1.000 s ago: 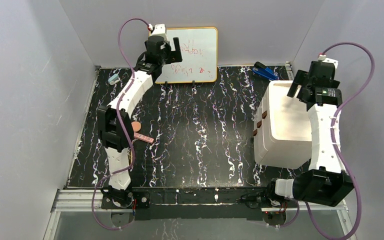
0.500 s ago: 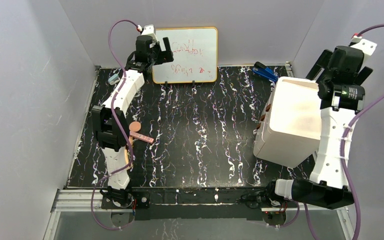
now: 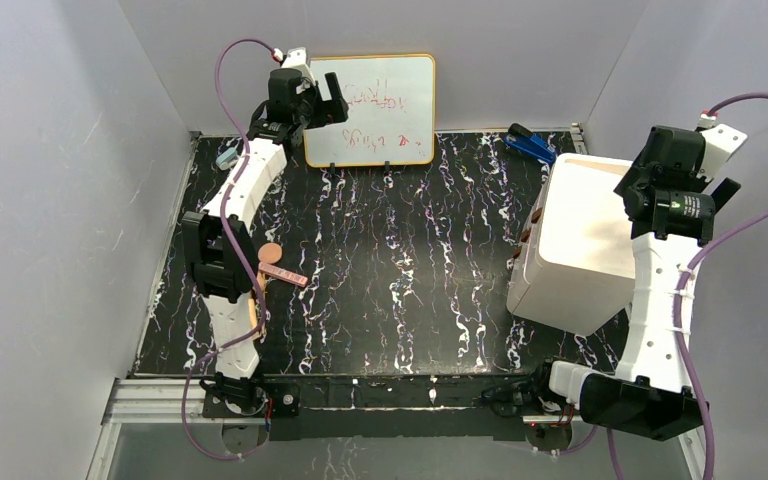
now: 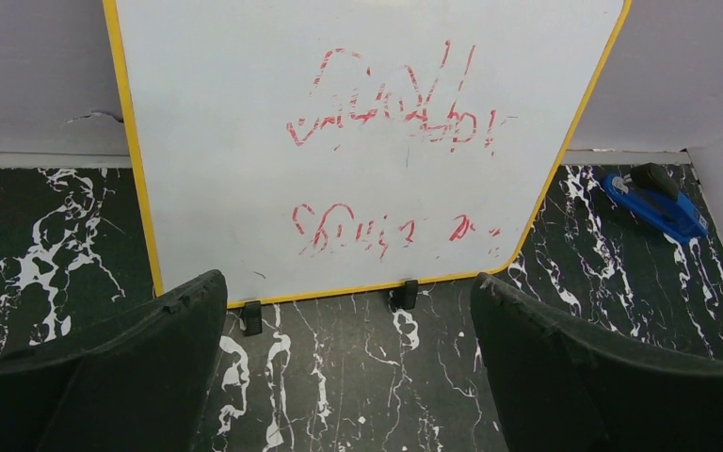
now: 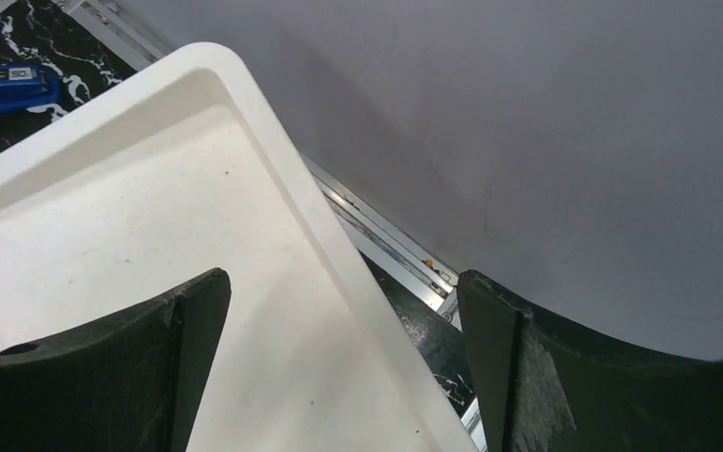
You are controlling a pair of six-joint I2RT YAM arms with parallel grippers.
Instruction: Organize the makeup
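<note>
The top external camera sits high behind the arm bases (image 3: 232, 388) and looks steeply down on the whole marbled table (image 3: 400, 260), side walls (image 3: 50, 200) included. The left wrist camera faces the whiteboard (image 4: 358, 141) at the far edge, close and nearly head-on, while the right wrist camera looks down from near onto the white bin (image 5: 151, 282) and the grey wall (image 5: 574, 122) beside it. All three views share the blue object (image 3: 530, 143) by the far right corner.

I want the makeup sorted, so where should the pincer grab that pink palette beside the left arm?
Probably from straight above, closing across the narrow width of the pink palette near its middle: it lies flat on the table, long and thin, leaving only its long edges to pinch.
</note>
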